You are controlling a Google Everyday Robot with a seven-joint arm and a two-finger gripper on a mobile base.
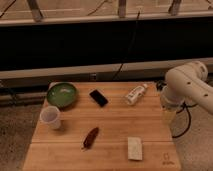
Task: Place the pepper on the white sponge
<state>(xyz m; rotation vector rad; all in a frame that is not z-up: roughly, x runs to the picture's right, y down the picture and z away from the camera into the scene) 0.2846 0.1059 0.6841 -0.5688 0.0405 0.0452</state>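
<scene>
The pepper (pixel 91 137), small, slender and dark red, lies on the wooden table (pixel 117 125) in the front middle. The white sponge (pixel 134 148), a pale rectangular block, lies to its right near the front edge, apart from the pepper. My white arm (pixel 187 87) reaches in from the right. My gripper (pixel 168 114) hangs at the table's right edge, well right of the pepper and above and to the right of the sponge. It holds nothing that I can see.
A green bowl (pixel 62 94) sits at the back left, with a translucent cup (pixel 51 117) in front of it. A black phone (pixel 98 97) lies at the back middle. A white bottle (pixel 135 94) lies on its side at the back right. Cables hang behind the table.
</scene>
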